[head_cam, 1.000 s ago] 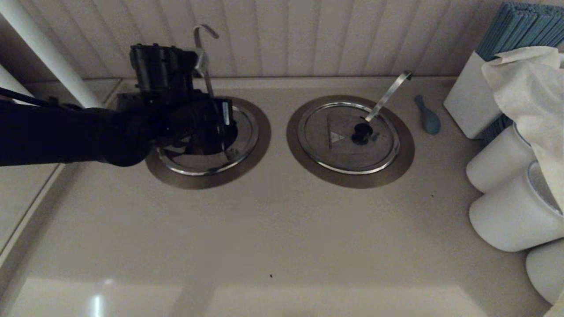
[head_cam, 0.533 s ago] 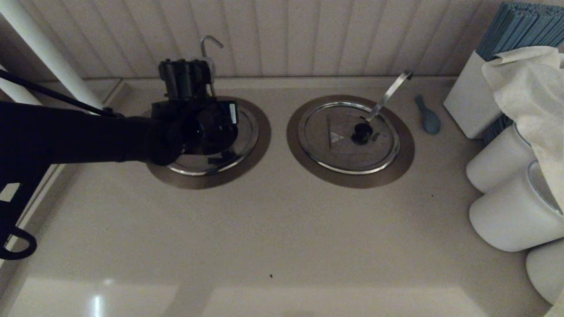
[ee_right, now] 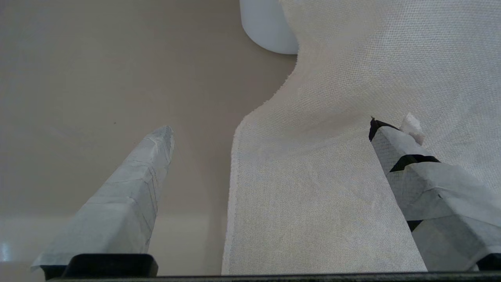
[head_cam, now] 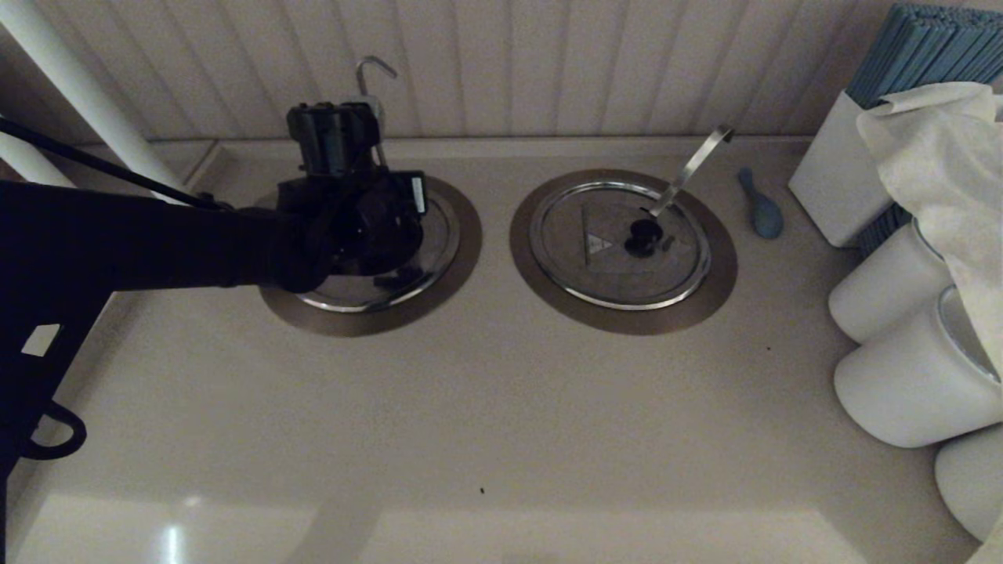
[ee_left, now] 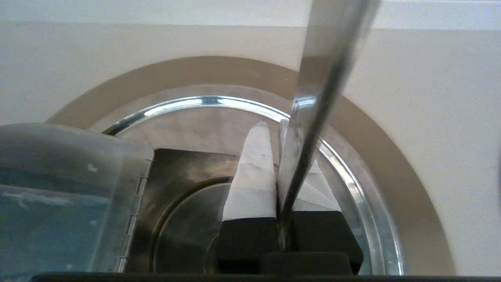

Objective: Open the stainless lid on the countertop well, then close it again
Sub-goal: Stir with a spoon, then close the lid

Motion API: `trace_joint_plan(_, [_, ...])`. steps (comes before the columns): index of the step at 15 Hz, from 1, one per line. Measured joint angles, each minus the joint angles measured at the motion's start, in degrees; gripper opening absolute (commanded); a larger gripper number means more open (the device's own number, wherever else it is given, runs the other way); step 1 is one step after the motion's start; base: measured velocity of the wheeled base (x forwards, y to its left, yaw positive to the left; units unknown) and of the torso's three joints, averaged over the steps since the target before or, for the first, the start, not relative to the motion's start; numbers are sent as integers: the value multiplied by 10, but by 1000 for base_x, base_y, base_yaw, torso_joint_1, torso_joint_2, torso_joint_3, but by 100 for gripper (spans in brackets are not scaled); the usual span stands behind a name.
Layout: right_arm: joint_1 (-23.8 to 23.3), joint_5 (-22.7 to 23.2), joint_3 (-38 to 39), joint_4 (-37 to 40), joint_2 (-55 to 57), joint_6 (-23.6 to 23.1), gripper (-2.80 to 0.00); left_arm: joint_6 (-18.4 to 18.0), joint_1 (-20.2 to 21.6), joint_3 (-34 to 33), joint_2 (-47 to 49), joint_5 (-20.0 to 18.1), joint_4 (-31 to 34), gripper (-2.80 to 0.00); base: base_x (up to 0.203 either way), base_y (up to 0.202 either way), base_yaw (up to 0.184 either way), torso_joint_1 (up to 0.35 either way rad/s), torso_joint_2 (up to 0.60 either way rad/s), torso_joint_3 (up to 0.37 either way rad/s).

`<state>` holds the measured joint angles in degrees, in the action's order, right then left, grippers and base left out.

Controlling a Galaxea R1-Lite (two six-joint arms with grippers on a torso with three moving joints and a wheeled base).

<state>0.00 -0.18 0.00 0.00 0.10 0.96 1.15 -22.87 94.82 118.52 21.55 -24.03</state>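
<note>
Beige counter, 10 o'clock: stainless lid now flat on countertop well; left gripper fingers clamped on its handle; opening not yet begun. Right gripper: fingers apart, idle.

Two wells sit side by side in the desk: the countertop well left, twin well right. Spoon and canisters lie further right.
</note>
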Motion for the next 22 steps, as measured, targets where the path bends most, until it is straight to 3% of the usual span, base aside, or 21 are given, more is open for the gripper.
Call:
trace_joint_plan(8, [0, 0, 0, 0, 0, 0, 0, 5, 1, 0, -5, 0, -12, 0, 0, 0, 0, 0, 0, 0])
trace_joint_plan(14, [0, 0, 0, 0, 0, 0, 0, 20, 76, -3, -71, -14, -10, 0, 0, 0, 0, 0, 0, 0])
trace_joint_plan(19, [0, 0, 0, 0, 0, 0, 0, 108, 139, -30, -181, -62, 56, 0, 0, 0, 0, 0, 0, 0])
trace_joint_plan(22, [0, 0, 0, 0, 0, 0, 0, 140, 178, -80, -222, -155, 54, 0, 0, 0, 0, 0, 0, 0])
